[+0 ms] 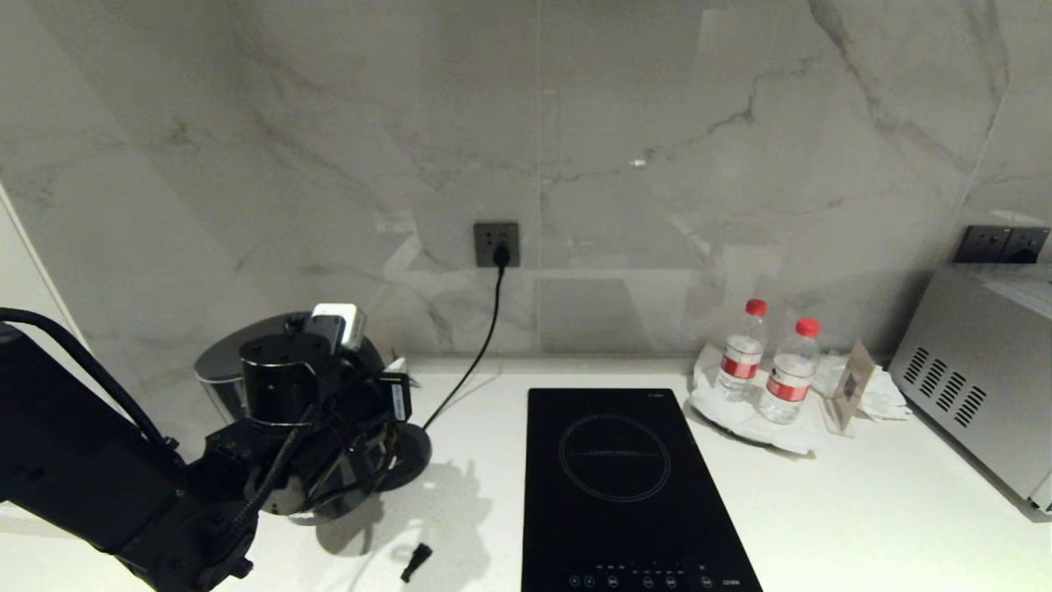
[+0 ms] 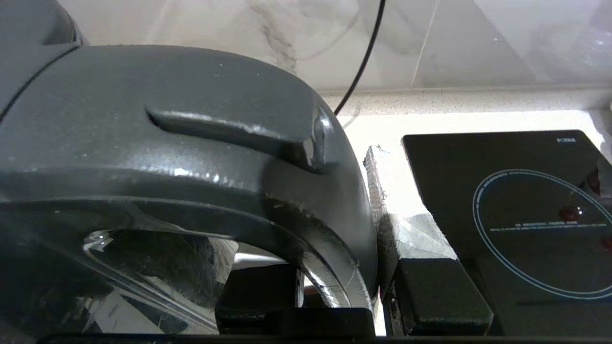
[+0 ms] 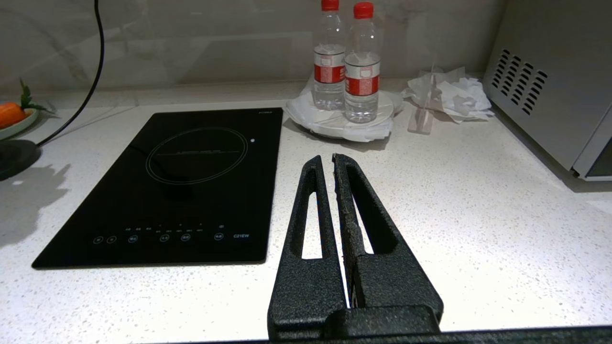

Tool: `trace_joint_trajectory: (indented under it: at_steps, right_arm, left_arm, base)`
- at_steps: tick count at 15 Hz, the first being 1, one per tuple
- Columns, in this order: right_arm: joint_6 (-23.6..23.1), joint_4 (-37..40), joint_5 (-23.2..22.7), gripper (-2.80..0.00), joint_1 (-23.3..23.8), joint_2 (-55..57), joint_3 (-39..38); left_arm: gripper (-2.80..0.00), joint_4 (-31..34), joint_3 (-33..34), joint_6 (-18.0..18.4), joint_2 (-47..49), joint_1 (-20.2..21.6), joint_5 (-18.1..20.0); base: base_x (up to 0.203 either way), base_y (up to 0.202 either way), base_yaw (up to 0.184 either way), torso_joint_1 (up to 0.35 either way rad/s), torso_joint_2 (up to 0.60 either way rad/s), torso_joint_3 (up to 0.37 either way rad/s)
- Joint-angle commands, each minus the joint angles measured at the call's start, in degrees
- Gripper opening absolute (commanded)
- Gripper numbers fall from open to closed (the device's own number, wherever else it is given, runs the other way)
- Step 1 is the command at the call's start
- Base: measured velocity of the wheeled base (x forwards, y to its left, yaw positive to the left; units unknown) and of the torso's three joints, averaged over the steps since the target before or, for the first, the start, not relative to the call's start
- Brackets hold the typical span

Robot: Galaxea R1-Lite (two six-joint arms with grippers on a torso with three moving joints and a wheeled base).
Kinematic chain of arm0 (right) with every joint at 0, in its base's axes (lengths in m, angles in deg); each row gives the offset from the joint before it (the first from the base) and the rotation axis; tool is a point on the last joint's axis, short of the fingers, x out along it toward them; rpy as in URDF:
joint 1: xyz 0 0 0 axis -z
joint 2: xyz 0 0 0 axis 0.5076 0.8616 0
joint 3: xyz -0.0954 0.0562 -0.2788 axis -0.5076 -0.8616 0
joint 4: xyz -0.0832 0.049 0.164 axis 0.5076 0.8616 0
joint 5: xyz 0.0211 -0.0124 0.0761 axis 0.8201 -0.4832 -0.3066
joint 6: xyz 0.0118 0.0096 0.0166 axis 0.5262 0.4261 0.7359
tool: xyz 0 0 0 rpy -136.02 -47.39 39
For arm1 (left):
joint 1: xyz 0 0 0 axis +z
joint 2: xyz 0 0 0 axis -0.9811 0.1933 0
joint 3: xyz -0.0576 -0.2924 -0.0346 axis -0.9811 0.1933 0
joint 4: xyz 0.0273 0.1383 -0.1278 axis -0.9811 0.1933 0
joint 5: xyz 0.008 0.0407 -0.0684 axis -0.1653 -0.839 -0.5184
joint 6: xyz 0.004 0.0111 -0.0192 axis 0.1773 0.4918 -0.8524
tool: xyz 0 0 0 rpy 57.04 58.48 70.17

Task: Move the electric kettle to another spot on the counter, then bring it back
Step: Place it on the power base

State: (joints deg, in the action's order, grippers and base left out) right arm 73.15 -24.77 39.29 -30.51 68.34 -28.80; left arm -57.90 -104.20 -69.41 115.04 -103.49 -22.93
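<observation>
A: Left arm reaches in from the bench's left end, bent at the elbow, wrist turned toward the back wall, and the left gripper [image 1: 362, 427] sits right at the electric kettle [image 1: 246, 366].

B: Where is the kettle standing?

A: Near the back left corner of the bench [image 1: 863, 510], close to the wall. From the head camera the arm covers most of it; only the lid and upper body show behind the wrist. Whether its bottom touches the bench, I cannot tell.

B: And the jaws?

A: Narrow, closed on the kettle's loop handle [image 2: 229, 157]. In the left wrist view the handle fills the space, with one finger [image 2: 435, 291] pressed against its outer side.

B: The round base?

A: The base disc [image 1: 411, 456] lies on the bench just beside the gripper, on the hob side, its cord [image 1: 485, 329] running up to the wall socket [image 1: 496, 244].

B: Right arm?

A: Parked. The right gripper [image 3: 330, 165] hangs over the front of the bench, pointing toward the back wall, fingers pressed together on nothing.

B: What else is there?

A: The black induction hob [image 1: 625, 485] in the middle, two water bottles [image 1: 764, 362] on a plate near the back edge, crumpled paper beside them, and a metal oven [image 1: 978, 370] at the right end.
</observation>
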Motion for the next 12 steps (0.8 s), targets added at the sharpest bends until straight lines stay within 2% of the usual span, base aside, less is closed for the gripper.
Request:
trace_joint_trajectory:
  at_steps: [1, 6, 12]
  right_arm:
    - [-0.03, 0.04, -0.01, -2.80, 0.00, 0.08, -0.08]
    - [-0.03, 0.03, -0.01, -2.80, 0.00, 0.05, -0.05]
    - [-0.03, 0.04, -0.01, -2.80, 0.00, 0.06, -0.06]
  left_arm:
    - [-2.80, -0.43, 0.35, -0.06, 0.27, -1.34, -0.04]
    - [-2.80, -0.10, 0.00, -0.21, -0.81, -3.95, -0.41]
    - [-2.80, 1.77, -0.17, -0.32, -1.54, -4.37, -0.84]
  base:
    - [0.000, 0.000, 0.000, 0.000, 0.00, 0.000]
    - [0.000, 0.000, 0.000, 0.001, 0.00, -0.016]
    - [0.000, 0.000, 0.000, 0.005, 0.00, -0.173]
